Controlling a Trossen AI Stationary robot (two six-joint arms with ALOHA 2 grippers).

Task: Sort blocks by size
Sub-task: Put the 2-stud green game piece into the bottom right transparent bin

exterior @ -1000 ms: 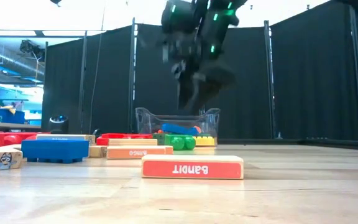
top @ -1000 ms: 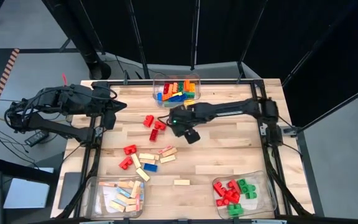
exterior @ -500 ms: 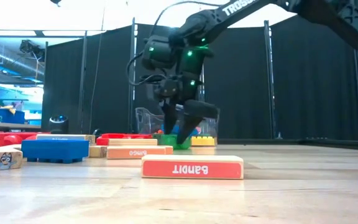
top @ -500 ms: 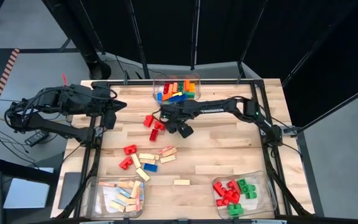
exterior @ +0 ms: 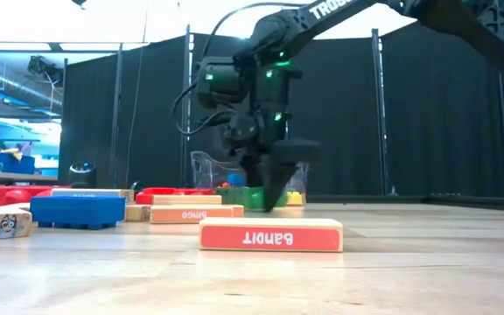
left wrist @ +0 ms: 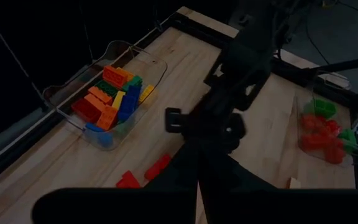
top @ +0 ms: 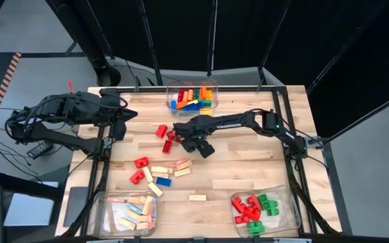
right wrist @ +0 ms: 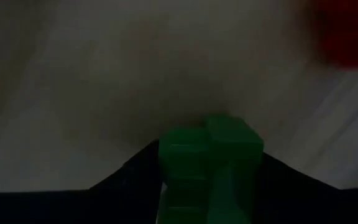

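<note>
Near the table's centre, just toward 12 o'clock, the right gripper (top: 181, 137) is down at the tabletop, fingers half-closed around a green block (right wrist: 209, 163) between its fingertips. The left gripper (top: 128, 116), shut and empty, waits at 9 o'clock, farther off. Its long axis is unclear.

We see pale wood-plank table (top: 248, 169) with black frame along edges; clear plastic bin (top: 211, 86) at far edge, middle; second clear bin (top: 100, 202) at near left corner; third clear bin (top: 290, 202) at near right corner; black curtains (exterior: 427, 114) behind table; grey floor (top: 32, 81) with cables left of table; we note bright ceiling lights in room beyond
</note>
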